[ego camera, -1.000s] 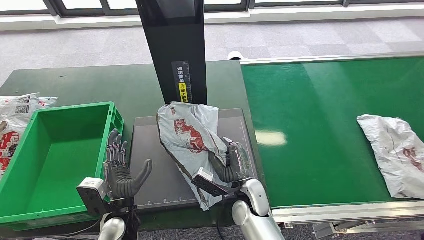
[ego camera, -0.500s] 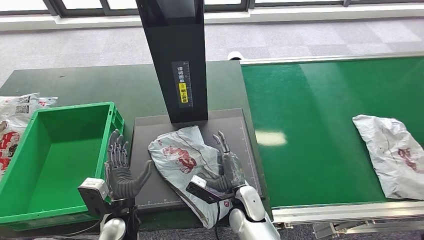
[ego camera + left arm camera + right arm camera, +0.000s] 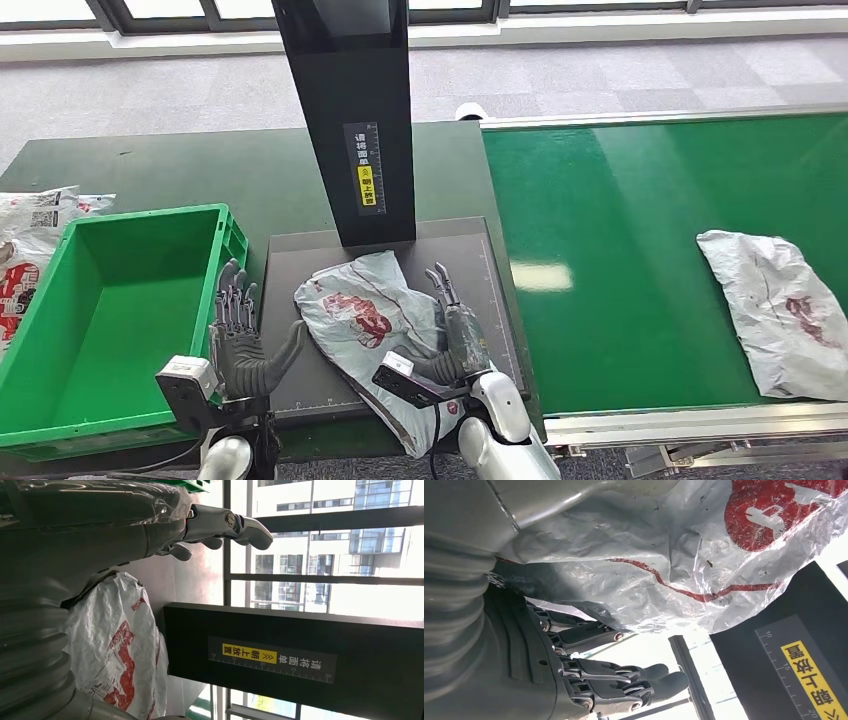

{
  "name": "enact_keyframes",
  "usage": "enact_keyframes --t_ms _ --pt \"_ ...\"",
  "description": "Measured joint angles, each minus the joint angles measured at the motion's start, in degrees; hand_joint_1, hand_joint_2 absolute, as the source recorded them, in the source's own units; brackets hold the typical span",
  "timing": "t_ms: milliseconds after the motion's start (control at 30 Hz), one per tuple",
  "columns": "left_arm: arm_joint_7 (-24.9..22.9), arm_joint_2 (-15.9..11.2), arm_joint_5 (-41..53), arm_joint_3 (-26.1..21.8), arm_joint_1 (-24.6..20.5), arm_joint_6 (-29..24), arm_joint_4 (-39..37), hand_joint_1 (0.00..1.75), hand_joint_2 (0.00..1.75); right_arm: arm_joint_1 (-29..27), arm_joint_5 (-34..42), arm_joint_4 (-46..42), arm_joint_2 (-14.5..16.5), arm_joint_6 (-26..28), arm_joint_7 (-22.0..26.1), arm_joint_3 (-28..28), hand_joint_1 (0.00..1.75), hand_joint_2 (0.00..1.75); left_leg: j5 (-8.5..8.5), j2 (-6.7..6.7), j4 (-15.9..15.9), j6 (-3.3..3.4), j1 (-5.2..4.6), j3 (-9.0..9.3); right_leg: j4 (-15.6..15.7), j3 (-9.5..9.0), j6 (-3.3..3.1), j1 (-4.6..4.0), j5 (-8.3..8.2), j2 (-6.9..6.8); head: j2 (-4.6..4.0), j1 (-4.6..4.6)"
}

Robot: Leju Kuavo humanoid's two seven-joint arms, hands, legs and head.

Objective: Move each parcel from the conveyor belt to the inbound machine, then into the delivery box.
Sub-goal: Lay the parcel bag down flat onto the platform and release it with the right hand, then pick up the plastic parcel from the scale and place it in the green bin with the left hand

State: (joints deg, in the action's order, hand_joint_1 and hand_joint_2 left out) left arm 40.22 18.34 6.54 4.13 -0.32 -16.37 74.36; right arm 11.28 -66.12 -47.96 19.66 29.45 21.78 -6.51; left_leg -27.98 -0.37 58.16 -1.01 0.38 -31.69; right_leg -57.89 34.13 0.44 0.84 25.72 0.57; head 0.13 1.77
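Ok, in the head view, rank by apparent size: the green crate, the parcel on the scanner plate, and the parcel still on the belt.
1. Green crate, clearly the largest.
2. Parcel on the scanner plate and parcel on the belt: these look about alike, and the right hand covers part of the first, so no ranking between them.

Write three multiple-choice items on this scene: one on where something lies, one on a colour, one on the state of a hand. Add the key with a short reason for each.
1. Where does the parcel beside the right hand lie?
A. in the crate
B. on the grey scanner plate
C. on the floor

2. What colour is the crate?
A. blue
B. yellow
C. green

3. How is the left hand?
A. open, holding nothing
B. gripping a parcel
C. pressing on the crate's rim

Key:
1 B, the parcel rests on the scanner plate under the black column.
2 C, the crate is green and has nothing in it.
3 A, the left hand stands with fingers spread, beside the parcel.
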Motion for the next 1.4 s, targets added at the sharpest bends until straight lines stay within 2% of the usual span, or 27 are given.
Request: enact_keyframes --t_ms 300,467,600,800,1133,1233,1400 --pt "0.0 0.0 0.0 0.0 0.0 0.0 0.0 0.0 1.75 -0.4 2.8 -0.6 0.0 2.1 3.9 0.0 0.0 1.75 0.0 0.0 0.0 0.0 0.0 0.0 0.0 0.0 0.0 0.0 0.0 0.0 0.0 0.0" --pt "0.0 0.0 0.1 0.0 0.0 -0.4 0.0 0.0 1.75 -2.0 11.8 -7.6 0.0 9.3 12.4 0.2 0.0 1.75 0.0 0.0 0.0 0.0 -0.01 0.0 0.0 0.02 0.0 0.01 0.0 0.01 0.0 0.0" --pt "0.0 0.0 0.1 0.0 0.0 -0.9 0.0 0.0 1.75 -3.6 19.8 -17.3 -0.1 10.6 17.4 1.3 0.0 1.75 0.0 0.01 0.0 0.0 -0.02 0.01 0.0 0.03 0.0 0.02 0.0 0.01 0.0 0.0" --pt "0.0 0.0 0.1 0.0 -0.1 -1.5 0.0 0.0 1.75 -4.0 24.3 -21.5 -0.3 10.6 18.2 1.7 0.0 1.75 -0.01 0.08 0.0 0.0 -0.02 0.03 0.0 0.03 0.0 0.01 0.0 0.08 0.0 -0.01" --pt "0.0 0.0 1.0 0.0 -0.1 -1.6 -0.1 0.0 1.75 -4.1 24.6 -22.7 -0.3 10.7 18.3 1.7 0.0 1.75 -0.01 0.07 0.0 0.0 -0.02 0.02 0.0 0.02 0.0 0.01 0.0 0.08 0.0 0.0" --pt "0.0 0.0 4.1 0.0 -0.6 -1.2 -1.2 0.0 1.75 -4.1 24.8 -23.1 -0.3 10.7 18.2 1.7 0.0 1.75 -0.01 0.06 0.0 0.0 -0.02 0.02 0.0 0.02 0.0 0.02 0.0 0.07 0.0 0.0" --pt "0.0 0.4 14.0 1.0 -2.8 -1.1 -7.8 0.0 1.75 -4.1 25.4 -23.1 -0.3 10.7 18.3 1.7 0.0 1.75 -0.01 0.06 0.0 0.0 -0.04 0.03 0.0 0.03 0.0 0.03 -0.01 0.06 0.0 0.0"
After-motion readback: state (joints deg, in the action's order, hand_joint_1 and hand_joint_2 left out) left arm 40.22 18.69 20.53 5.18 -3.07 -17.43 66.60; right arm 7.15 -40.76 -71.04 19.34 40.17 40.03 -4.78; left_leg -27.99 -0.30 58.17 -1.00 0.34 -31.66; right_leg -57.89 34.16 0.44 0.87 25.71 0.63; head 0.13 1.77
